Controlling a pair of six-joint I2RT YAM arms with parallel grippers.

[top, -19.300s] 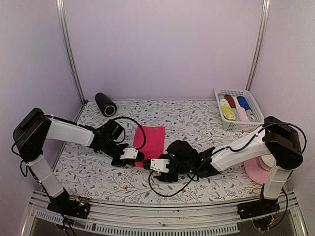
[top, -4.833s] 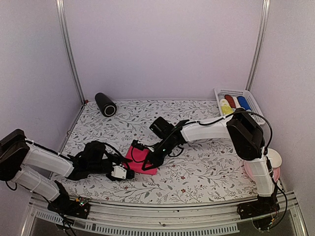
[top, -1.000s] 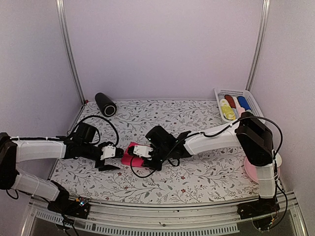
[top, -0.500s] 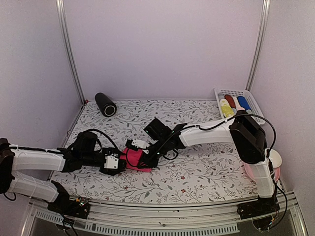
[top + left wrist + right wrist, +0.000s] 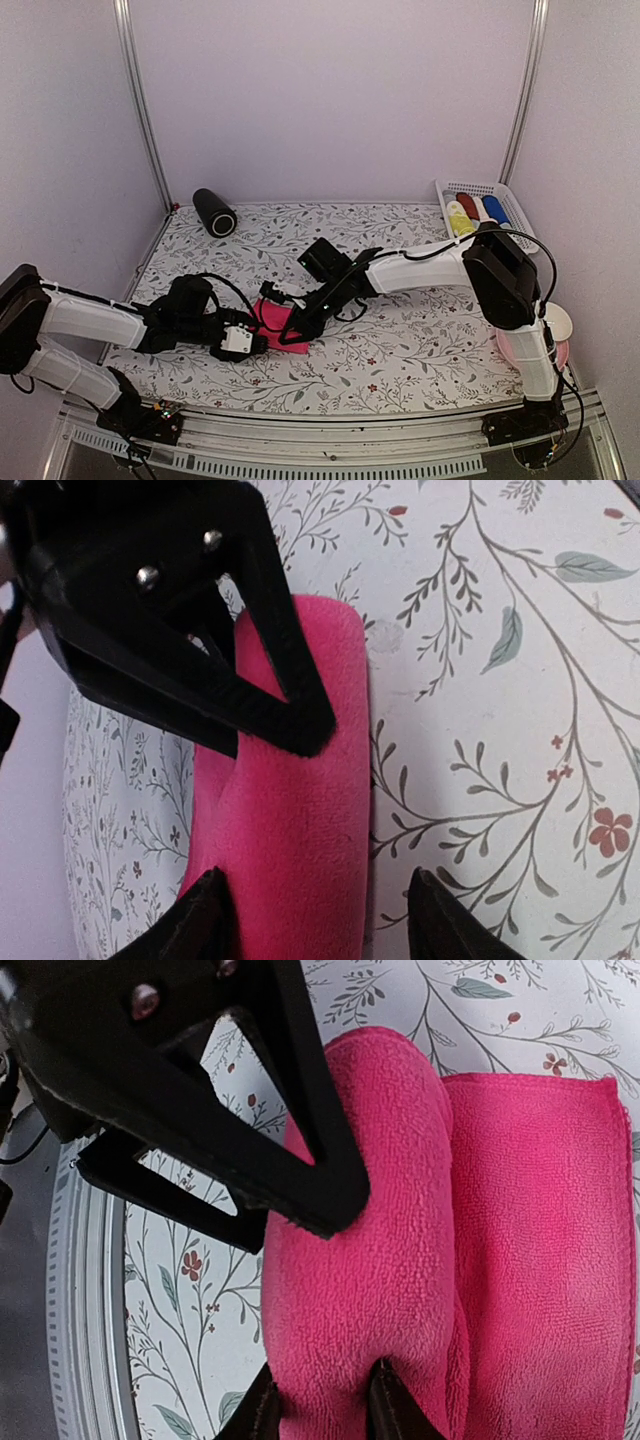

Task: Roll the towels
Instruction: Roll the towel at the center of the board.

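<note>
Right gripper (image 5: pixel 322 1405) clamped on pink towel (image 5: pixel 390 1220) roll; left gripper (image 5: pixel 322 915) jaws apart astride it; premature release risks the roll springing open.

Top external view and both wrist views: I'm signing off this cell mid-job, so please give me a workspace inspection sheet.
Surface: floral-print table.
Job's things: pink towel partly rolled, one part flat; rolled towels in the basket.
Clutter: black cylinder far left; pink plate with white bowl near right.
Grippers: left gripper open astride the towel; right gripper shut on its roll.
Cables: black cables loop near the towel.
Surroundings: plain walls, metal posts.
</note>
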